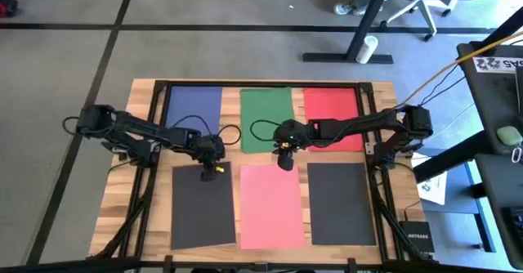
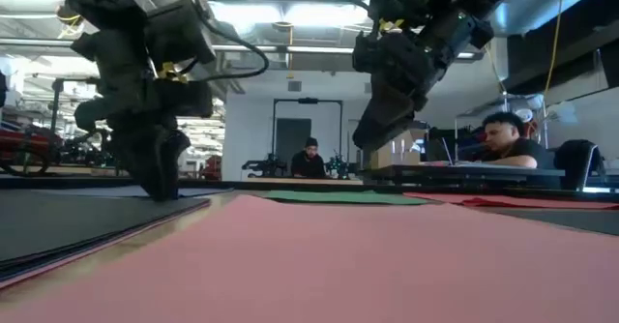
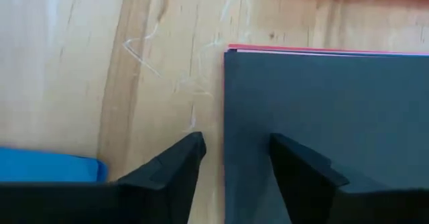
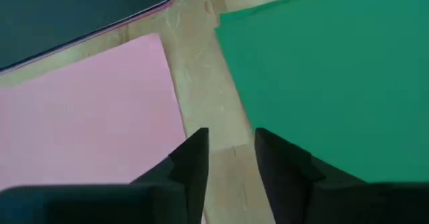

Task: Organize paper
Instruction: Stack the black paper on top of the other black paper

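Six sheets or stacks of paper lie flat on the wooden table. Blue (image 1: pixel 194 108), green (image 1: pixel 266 118) and red (image 1: pixel 331 105) form the far row. A dark sheet (image 1: pixel 203 212), a salmon pink one (image 1: pixel 272 208) and a second dark one (image 1: pixel 341 203) form the near row. A red edge (image 3: pixel 301 49) shows from under the left dark sheet (image 3: pixel 322 110). My left gripper (image 3: pixel 238 140) is open, low over that sheet's far edge near its far right corner, one finger over wood and one over the sheet. My right gripper (image 4: pixel 231 133) hangs open above the bare wood between green (image 4: pixel 322 76) and pink (image 4: pixel 87 110). My left gripper points down at the far edge of the left dark sheet (image 3: pixel 228 117), its fingers on either side of that edge. In the low view its tips (image 2: pixel 160 190) reach down to the sheet's level, but I cannot tell whether they touch it.
A black frame (image 1: pixel 261 83) runs round the table's edges. Beyond the right edge stand a dark stand with a white sheet (image 1: pixel 433 190) and a small box (image 1: pixel 417 228). In the room behind the table sit two people (image 2: pixel 503 134), (image 2: pixel 310 154).
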You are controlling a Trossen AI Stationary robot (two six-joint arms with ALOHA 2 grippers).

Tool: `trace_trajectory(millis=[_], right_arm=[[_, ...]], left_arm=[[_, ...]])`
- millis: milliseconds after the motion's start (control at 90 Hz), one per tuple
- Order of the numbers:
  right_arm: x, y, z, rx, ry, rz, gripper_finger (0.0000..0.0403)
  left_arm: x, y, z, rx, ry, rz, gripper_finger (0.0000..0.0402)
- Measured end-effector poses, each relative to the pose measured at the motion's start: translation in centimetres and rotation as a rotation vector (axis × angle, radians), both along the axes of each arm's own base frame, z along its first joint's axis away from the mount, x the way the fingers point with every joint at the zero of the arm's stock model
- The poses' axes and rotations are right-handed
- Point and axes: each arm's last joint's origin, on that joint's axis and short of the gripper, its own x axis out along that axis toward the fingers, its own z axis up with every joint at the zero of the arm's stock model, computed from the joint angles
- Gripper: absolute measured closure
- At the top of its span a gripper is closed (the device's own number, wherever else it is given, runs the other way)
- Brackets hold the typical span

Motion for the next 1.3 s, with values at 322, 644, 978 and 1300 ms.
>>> trace_trajectory(millis=[322,644,978,1300], right_arm=[[0.0,0.0,0.0,0.001,-0.001,-0.001,0.0290],[0.0,0.0,0.0,0.001,-0.001,-0.001,0.0290],[0.2,0.0,0.1,-0.001,-0.020,-0.001,0.0290],[0.3,0.0,0.3,0.005,-0.048,0.006,0.0290]], left_arm=[[0.0,0.0,0.0,0.007,0.009,-0.004,0.0338],[0.7,0.0,2.1,0.000,-0.021,-0.027,0.0365],[1.0,0.0,2.7,-0.006,-0.028,-0.012,0.0358],[-0.1,0.3,2.3,-0.031,0.087,0.038,0.0278]])
